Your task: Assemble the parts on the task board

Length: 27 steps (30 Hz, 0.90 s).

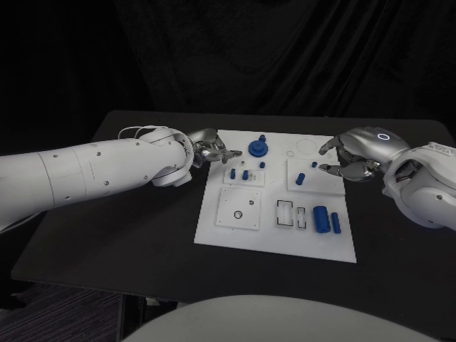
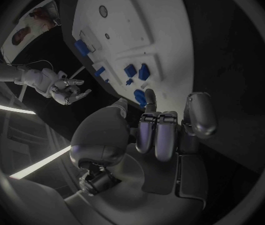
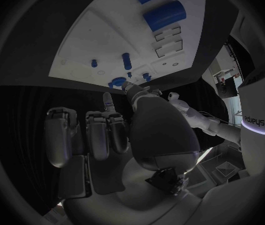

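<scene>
you have a black desk point(image 1: 125, 214) in front of you, its corners rounded; behind it hangs a dark curtain point(image 1: 290, 57); below the near edge you see striped floor point(image 1: 74, 313).

The scene is dimly lit against black drapes, and the white task board point(image 1: 274, 214) is picked out as the brightest surface in the head view. No hard shadows are cast on it. Straight board edges are bent in both wrist views, and their rims are darkened and blurred.
</scene>
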{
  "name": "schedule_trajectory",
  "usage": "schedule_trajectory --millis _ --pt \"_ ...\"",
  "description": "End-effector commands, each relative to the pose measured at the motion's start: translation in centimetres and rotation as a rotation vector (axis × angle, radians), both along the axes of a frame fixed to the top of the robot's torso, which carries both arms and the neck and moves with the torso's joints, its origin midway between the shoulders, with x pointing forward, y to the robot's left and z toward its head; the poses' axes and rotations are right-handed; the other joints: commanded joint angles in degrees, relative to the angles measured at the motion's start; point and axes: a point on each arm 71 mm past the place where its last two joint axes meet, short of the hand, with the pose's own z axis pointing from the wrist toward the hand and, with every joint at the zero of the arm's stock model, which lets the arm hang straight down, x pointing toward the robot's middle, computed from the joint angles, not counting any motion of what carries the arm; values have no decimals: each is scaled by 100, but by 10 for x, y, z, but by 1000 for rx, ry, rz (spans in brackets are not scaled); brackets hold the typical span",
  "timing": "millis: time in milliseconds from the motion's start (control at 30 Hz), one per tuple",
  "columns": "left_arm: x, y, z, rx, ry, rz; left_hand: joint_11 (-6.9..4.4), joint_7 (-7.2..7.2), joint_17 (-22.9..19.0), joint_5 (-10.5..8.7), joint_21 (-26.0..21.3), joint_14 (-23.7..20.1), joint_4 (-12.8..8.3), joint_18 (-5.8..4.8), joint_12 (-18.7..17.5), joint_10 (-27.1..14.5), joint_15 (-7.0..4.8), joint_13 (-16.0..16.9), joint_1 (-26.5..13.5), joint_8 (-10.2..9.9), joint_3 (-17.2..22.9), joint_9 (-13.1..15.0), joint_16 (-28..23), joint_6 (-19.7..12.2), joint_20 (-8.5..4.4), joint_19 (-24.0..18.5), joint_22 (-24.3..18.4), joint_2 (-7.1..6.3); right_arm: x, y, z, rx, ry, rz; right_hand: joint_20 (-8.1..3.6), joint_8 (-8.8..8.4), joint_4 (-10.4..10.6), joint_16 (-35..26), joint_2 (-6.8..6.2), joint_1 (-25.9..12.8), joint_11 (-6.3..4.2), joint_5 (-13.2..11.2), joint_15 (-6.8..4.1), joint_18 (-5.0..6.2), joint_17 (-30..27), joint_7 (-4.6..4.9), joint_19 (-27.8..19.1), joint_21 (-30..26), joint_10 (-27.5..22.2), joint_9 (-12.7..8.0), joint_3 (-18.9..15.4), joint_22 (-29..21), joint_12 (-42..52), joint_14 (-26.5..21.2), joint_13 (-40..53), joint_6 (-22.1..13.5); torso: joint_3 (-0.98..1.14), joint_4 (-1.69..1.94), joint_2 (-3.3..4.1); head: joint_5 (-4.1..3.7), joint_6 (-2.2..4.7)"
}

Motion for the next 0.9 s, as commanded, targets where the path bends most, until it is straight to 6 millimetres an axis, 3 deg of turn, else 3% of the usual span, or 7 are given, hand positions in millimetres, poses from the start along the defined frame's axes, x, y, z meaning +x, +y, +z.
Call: schedule_trajectory --millis 33,467,500,600,667,733,900 --pt "-1 -3 26 -133 -327 -101 -28 -1 1509 29 7 595 0 6 15 608 -31 1508 120 39 -66 25 37 -59 13 14 861 -6 0 0 5 57 -54 19 -11 8 5 17 9 -48 -12 14 3 68 1510 -4 348 43 597 15 5 1357 15 595 1509 -16 -3 1 2 1 -1" --pt "-16 12 40 -217 -494 -252 132 165 1368 39 -397 504 8 77 -381 280 137 1191 1310 -169 -491 -243 -30 -405 158 -402 758 79 6 -1 4 67 -58 14 -96 608 -139 17 -618 -236 -94 33 -80 51 1510 -50 387 107 597 433 2122 1380 15 595 1509 -405 4 13 -6 -3 -1" --pt "-16 12 40 -218 -486 -265 180 221 1191 956 -599 370 10 119 -551 114 185 1067 1584 -317 -429 -350 -118 -557 167 -594 707 109 7 -1 4 66 -58 13 -96 646 -165 17 -639 -244 -96 30 -80 51 1510 -51 388 108 597 458 2166 1380 15 595 1509 -425 3 16 -3 4 -1" --pt "-15 7 37 -223 -447 -324 251 271 842 1100 -962 64 -42 166 -1006 -345 260 739 2019 -438 -338 -481 -291 -629 256 -917 615 88 8 -1 4 65 -57 12 -96 665 -171 17 -648 -256 -97 28 -81 52 1510 -51 385 104 597 472 2185 1378 15 595 1509 -436 -1 18 0 7 -1" --pt "-13 3 35 -223 -433 -364 329 393 270 1121 -1493 -544 -59 227 -2029 -1375 374 48 2488 -563 -122 -589 -620 -753 324 -1414 493 59 8 -1 4 64 -57 12 -96 680 -171 17 -651 -268 -96 27 -81 52 1510 -50 384 103 597 481 2198 1378 15 595 1509 -442 0 12 1 17 -1" --pt "-11 -1 34 -206 -434 -404 773 644 -2168 1163 -2902 -4035 -171 287 -5267 -4489 829 -2012 3527 -1305 590 -1435 -2528 -1480 464 -2988 173 -268 8 -2 4 63 -57 11 -96 688 -175 17 -653 -272 -96 27 -81 53 1510 -50 384 102 597 488 2209 1378 15 595 1509 -452 -5 18 -1 13 -1" --pt "-5 -15 30 -110 -470 -510 767 293 -2376 820 -1071 -2939 -572 172 -7024 -5321 597 -3775 4276 -1286 1416 -2904 -2345 -1870 456 -1973 489 -784 8 -4 4 67 -57 8 -96 715 -184 17 -662 -284 -97 25 -81 54 1510 -50 382 98 597 507 2238 1376 15 595 1509 -478 -5 44 -1 -32 -1"
